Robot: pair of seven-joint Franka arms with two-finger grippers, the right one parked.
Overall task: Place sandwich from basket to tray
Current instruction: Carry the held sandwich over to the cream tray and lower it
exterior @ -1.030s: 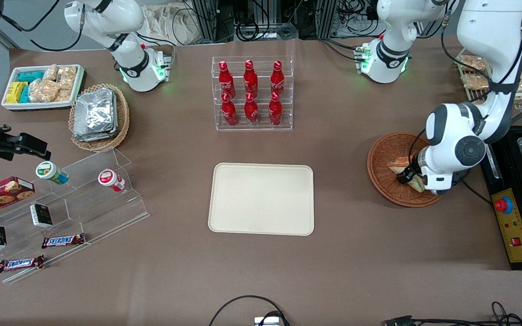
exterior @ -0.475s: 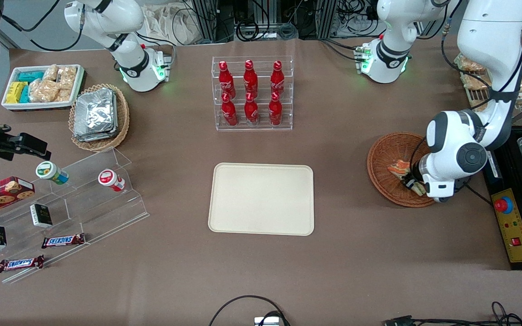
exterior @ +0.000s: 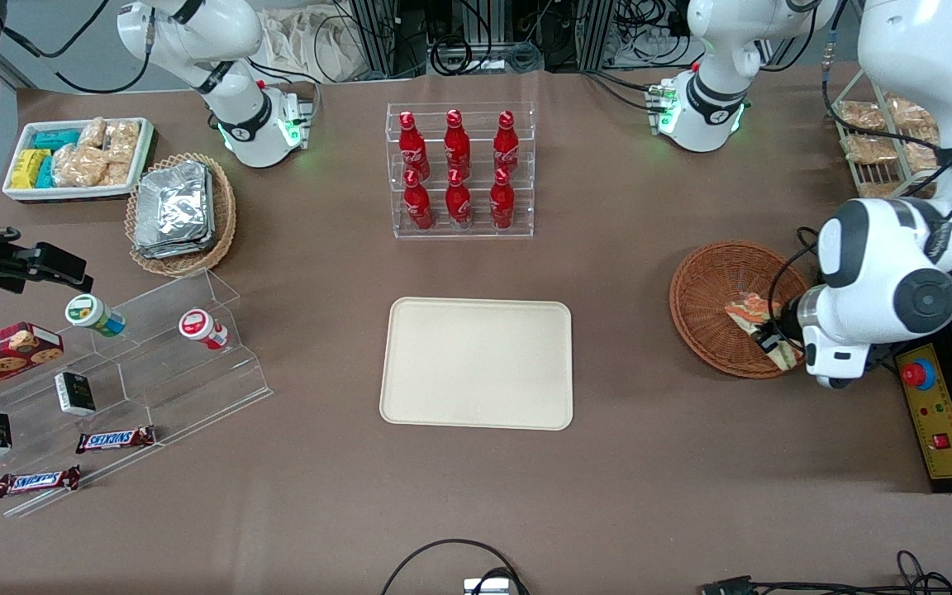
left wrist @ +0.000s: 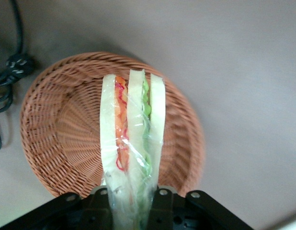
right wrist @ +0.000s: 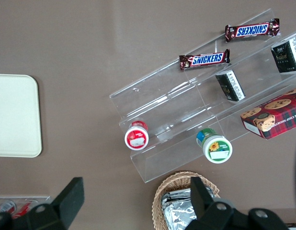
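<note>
My left gripper [exterior: 776, 340] is shut on the sandwich [exterior: 755, 319], a wrapped white-bread wedge with green and orange-red filling. It holds the sandwich above the round reddish-brown wicker basket [exterior: 711, 289] at the working arm's end of the table. In the left wrist view the sandwich [left wrist: 132, 143] stands between the two fingers, and the basket [left wrist: 57, 129] lies below it with nothing else in it. The cream-beige tray [exterior: 477, 363] lies flat in the middle of the table, with nothing on it; its edge shows in the right wrist view [right wrist: 14, 115].
A clear rack of red bottles [exterior: 459, 169] stands farther from the front camera than the tray. A tan basket of foil packets [exterior: 178, 213], a white snack bin [exterior: 77, 157] and a clear stepped stand with snacks [exterior: 112, 388] lie toward the parked arm's end. A control box [exterior: 935, 413] sits beside the basket.
My gripper has risen and moved toward the working arm's end of the table, lifting the sandwich off the basket floor.
</note>
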